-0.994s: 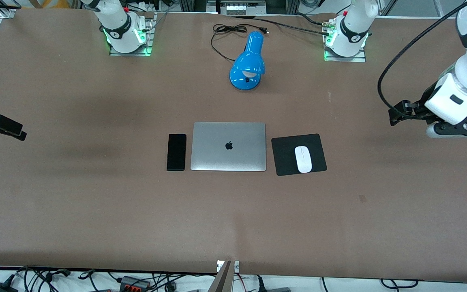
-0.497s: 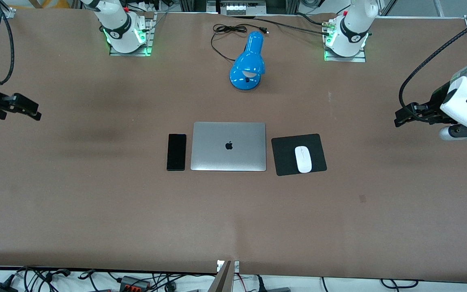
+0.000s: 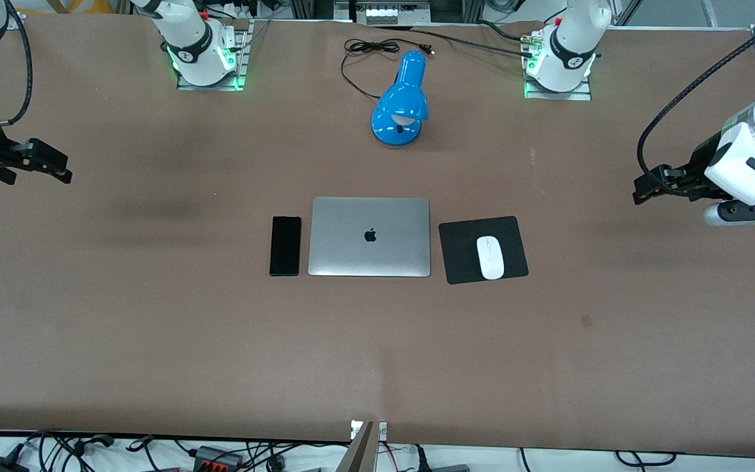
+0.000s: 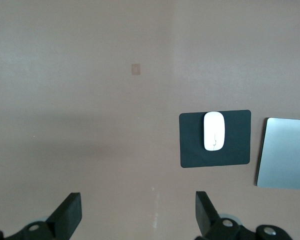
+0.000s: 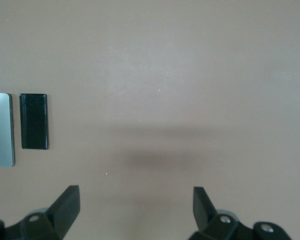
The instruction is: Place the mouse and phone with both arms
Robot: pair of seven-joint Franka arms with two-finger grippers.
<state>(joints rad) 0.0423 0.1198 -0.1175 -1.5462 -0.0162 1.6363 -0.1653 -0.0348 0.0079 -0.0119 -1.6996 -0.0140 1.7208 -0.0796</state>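
The white mouse (image 3: 490,257) lies on a square black mat (image 3: 463,255) beside the closed silver laptop (image 3: 369,236), toward the left arm's end. It also shows in the left wrist view (image 4: 214,131). The black phone (image 3: 285,246) lies flat beside the laptop, toward the right arm's end, and shows in the right wrist view (image 5: 34,121). My left gripper (image 3: 646,190) hangs open and empty over bare table at the left arm's end (image 4: 138,215). My right gripper (image 3: 56,169) hangs open and empty over bare table at the right arm's end (image 5: 135,210).
A blue desk lamp (image 3: 402,101) with a black cord (image 3: 361,56) lies between the two green-lit arm bases (image 3: 206,59) (image 3: 558,65). Cables and plugs lie along the table edge nearest the front camera.
My right gripper has moved toward the bases' side. My left gripper drew outward toward its table end, then came slightly back. Phone, mouse and laptop have not moved.
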